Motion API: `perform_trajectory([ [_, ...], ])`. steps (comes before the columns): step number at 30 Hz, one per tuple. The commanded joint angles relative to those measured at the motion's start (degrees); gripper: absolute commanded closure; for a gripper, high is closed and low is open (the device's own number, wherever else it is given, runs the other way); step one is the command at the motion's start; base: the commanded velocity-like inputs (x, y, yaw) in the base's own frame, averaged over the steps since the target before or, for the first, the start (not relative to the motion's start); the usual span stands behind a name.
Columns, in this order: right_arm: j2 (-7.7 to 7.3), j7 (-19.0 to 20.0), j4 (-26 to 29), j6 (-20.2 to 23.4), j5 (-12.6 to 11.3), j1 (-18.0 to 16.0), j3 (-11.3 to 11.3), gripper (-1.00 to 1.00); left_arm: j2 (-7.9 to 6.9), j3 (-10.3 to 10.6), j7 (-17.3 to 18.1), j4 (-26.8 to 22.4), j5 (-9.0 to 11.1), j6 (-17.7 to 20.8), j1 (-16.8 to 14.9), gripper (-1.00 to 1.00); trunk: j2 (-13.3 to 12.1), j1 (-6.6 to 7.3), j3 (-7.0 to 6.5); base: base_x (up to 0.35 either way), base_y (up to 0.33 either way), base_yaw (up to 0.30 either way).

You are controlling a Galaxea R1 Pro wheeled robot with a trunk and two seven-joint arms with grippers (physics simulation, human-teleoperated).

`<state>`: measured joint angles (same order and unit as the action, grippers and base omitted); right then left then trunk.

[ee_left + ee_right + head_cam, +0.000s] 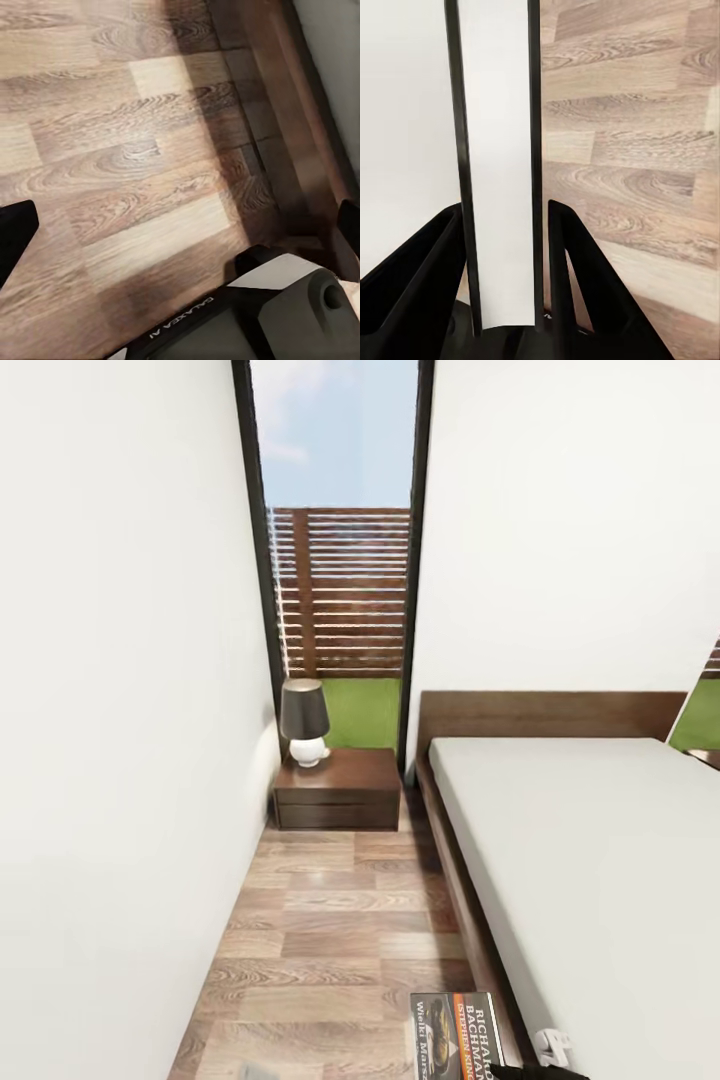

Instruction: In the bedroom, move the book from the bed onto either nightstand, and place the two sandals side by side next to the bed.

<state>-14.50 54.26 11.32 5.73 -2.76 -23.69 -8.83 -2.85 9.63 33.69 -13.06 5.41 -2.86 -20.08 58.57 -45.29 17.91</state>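
The book (457,1035) is off the bed (600,860) and clamped edge-on between the right gripper (502,285) fingers, at six o'clock in the head view. The nightstand (338,788) waits at twelve o'clock beyond bare floor, so placing remains, as do the sandals. The left gripper (180,232) hangs spread, empty.

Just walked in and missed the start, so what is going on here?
The right gripper holds the book edge-on between its fingers, low in the head view beside the bed. Ahead, across the wood floor, stands a nightstand with a lamp on it, below a tall window. The left gripper hangs open over the floor, holding nothing.
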Motion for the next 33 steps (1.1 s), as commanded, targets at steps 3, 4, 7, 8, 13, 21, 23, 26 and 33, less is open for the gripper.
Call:
perform_trajectory([
  [3,0.00,0.2,0.0,0.6,-0.4,0.0,-0.3,1.00,-0.01,0.5,0.1,0.1,0.6,-0.2,0.0,-1.00,0.0,-0.04,0.07,0.326,0.000,-0.002],
  [4,0.00,0.2,0.0,0.6,-0.4,0.0,-0.3,1.00,0.00,0.5,0.1,0.1,0.6,-0.2,0.0,-1.00,0.0,-0.04,0.07,0.326,0.000,-0.001],
  [7,0.00,0.2,0.0,0.6,-0.4,0.0,-0.3,1.00,-0.01,0.5,0.1,0.1,0.6,-0.2,0.0,-1.00,0.0,-0.04,0.07,0.326,0.000,0.000],
  [8,0.00,0.2,0.0,0.6,-0.4,0.0,-0.3,1.00,-0.01,0.5,0.1,0.1,0.6,-0.2,0.0,-1.00,0.0,-0.04,0.07,0.326,0.000,0.000],
  [13,0.00,0.2,0.0,0.6,-0.4,0.0,-0.3,1.00,-0.02,0.5,0.1,0.1,0.6,-0.2,0.0,-1.00,0.0,-0.04,0.07,0.326,0.000,0.000],
  [21,0.00,0.2,0.0,0.6,-0.4,0.0,-0.3,1.00,-0.02,0.5,0.1,0.1,0.6,-0.2,0.0,-1.00,0.0,-0.04,0.07,0.326,0.000,0.000],
  [23,0.00,0.2,0.0,0.6,-0.4,0.0,-0.3,1.00,-0.02,0.5,0.1,0.1,0.6,-0.2,0.0,-1.00,0.0,-0.04,0.07,0.326,0.000,0.000],
  [26,0.00,0.2,0.0,0.6,-0.4,0.0,-0.3,1.00,-0.04,0.5,0.1,0.1,0.6,-0.2,0.0,-1.00,0.0,-0.04,0.07,0.326,0.000,0.000],
  [33,0.00,0.2,0.0,0.6,-0.4,0.0,-0.3,1.00,-0.01,0.5,0.1,0.1,0.6,-0.2,0.0,-1.00,0.0,-0.04,0.07,0.326,0.000,0.000],
])
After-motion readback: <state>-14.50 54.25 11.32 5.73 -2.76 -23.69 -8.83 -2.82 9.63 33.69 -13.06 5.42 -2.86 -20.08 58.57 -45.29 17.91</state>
